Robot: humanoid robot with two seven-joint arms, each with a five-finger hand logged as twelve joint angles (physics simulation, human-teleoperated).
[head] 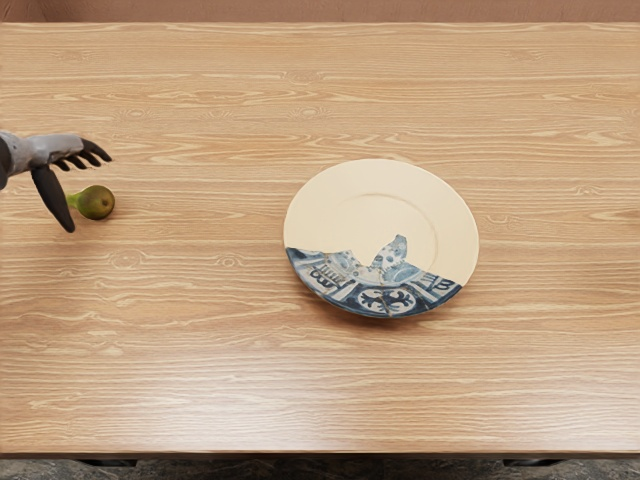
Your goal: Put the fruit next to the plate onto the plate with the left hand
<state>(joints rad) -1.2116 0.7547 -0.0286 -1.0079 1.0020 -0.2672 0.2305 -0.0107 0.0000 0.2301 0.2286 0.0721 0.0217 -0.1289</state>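
Observation:
A small green pear-like fruit [94, 202] lies on the wooden table [320, 380] near the left edge, well to the left of the plate. The cream plate [381, 236] with a blue pattern on its near side sits right of centre with nothing on it. My left hand [68, 180] comes in from the left edge and hovers just above and left of the fruit. Its fingers [88, 155] are spread and its thumb [54, 200] points down beside the fruit. It holds nothing.
The table's far edge runs along the top of the view and its near edge along the bottom. A wide stretch of bare wood lies between fruit and plate.

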